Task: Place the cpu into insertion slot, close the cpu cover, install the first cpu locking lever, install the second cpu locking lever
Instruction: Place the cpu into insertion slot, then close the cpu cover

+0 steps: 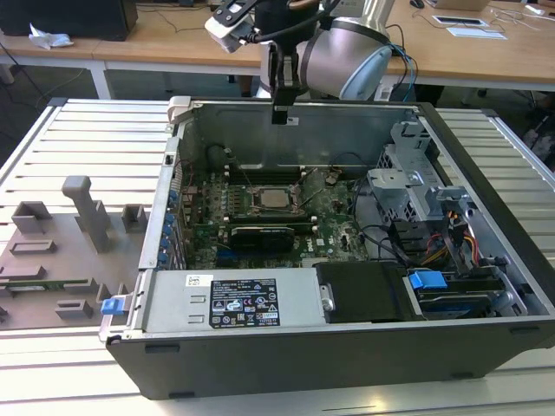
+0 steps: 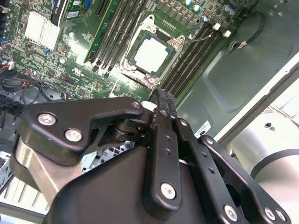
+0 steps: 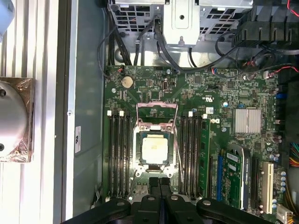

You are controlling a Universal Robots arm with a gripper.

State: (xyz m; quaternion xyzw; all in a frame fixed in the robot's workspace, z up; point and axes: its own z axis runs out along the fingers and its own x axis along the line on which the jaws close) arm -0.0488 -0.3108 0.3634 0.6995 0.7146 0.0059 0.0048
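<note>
One cpu lies socketed (one cpu cover seemingly open); hand closed, empty.

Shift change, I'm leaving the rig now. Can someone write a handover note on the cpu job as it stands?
Tool: shut and empty, above the open computer case, touching nothing.
cpu: lying flat in the socket.
cpu cover: looks swung up on its hinge, not down over the cpu.
Done: cpu placed.
Left: closing the cover and both lever steps.
</note>
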